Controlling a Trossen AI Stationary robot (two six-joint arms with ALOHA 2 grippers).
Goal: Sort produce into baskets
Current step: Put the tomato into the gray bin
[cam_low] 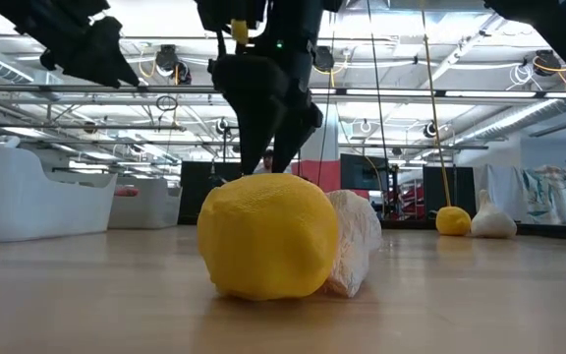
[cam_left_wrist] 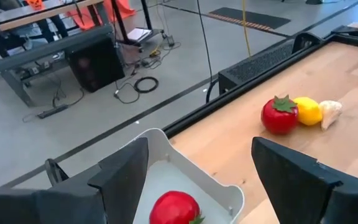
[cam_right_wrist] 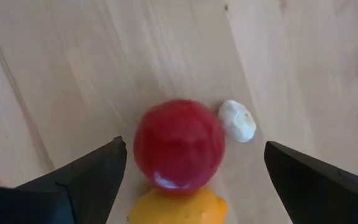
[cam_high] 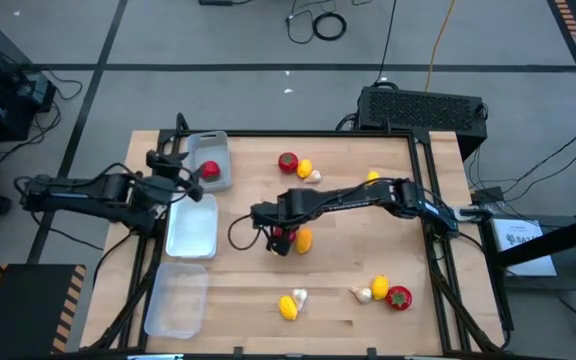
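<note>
While the left gripper (cam_high: 186,168) hangs open and empty over the far tray (cam_high: 218,150), the right gripper (cam_high: 280,240) hovers wide open and empty above a mid-table cluster.

Only the right wrist view resolves that cluster: a red tomato (cam_right_wrist: 179,144) between the spread fingers, a garlic bulb (cam_right_wrist: 237,121) touching it, an orange lemon (cam_right_wrist: 178,208) beside it; overhead, the arm hides most of this. The left wrist view shows a tomato (cam_left_wrist: 174,208) lying in the tray, its green stem seemingly towards the camera. At table level, a yellow lemon (cam_low: 268,236) with garlic (cam_low: 355,241) behind fills the foreground, its long axis hard to judge.
</note>
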